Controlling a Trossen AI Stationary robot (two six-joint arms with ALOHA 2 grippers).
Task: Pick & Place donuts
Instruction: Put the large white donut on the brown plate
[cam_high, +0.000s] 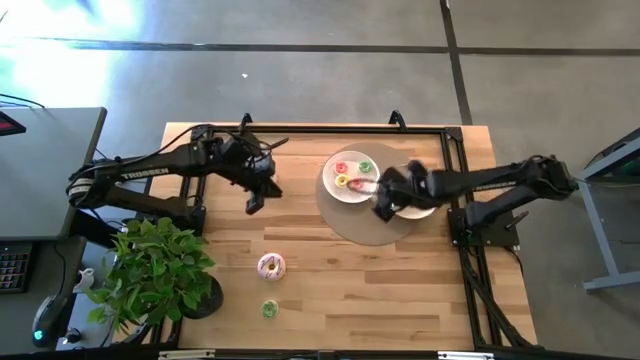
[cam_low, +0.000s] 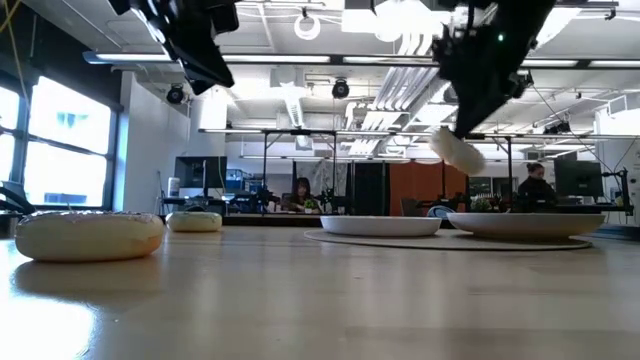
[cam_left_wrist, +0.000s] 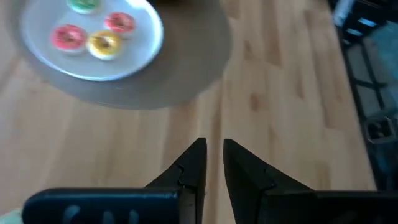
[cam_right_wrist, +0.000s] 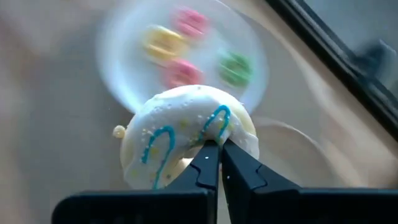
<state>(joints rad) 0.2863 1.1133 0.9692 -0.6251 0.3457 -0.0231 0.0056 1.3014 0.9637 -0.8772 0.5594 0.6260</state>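
Note:
My right gripper (cam_high: 381, 208) is shut on a white donut with blue icing lines (cam_right_wrist: 186, 140). It holds the donut in the air over the round grey mat (cam_high: 355, 228), beside a white plate (cam_high: 330, 185) with several small donuts, red, pink, yellow and green. In the low view the donut (cam_low: 458, 150) hangs above the plates. My left gripper (cam_left_wrist: 214, 155) is almost closed and empty, above the bare table to the left of the mat (cam_high: 254, 198). A larger pink-and-white donut (cam_high: 271, 265) and a small green one (cam_high: 269, 309) lie flat on the table near its front edge. My right gripper pinches the white donut's ring (cam_right_wrist: 208, 135) between its two fingers, at the hole's edge. The fingers come from above, slanting down. The donut is lifted clear, tilted, and hangs below the fingertips (cam_low: 458, 150).
A second white plate (cam_high: 428, 211) lies on the mat under my right arm. A potted plant (cam_high: 155, 270) stands at the table's front left corner. A black frame (cam_high: 455, 140) runs along the table's far and right edges. People sit in the room behind (cam_low: 300, 192).

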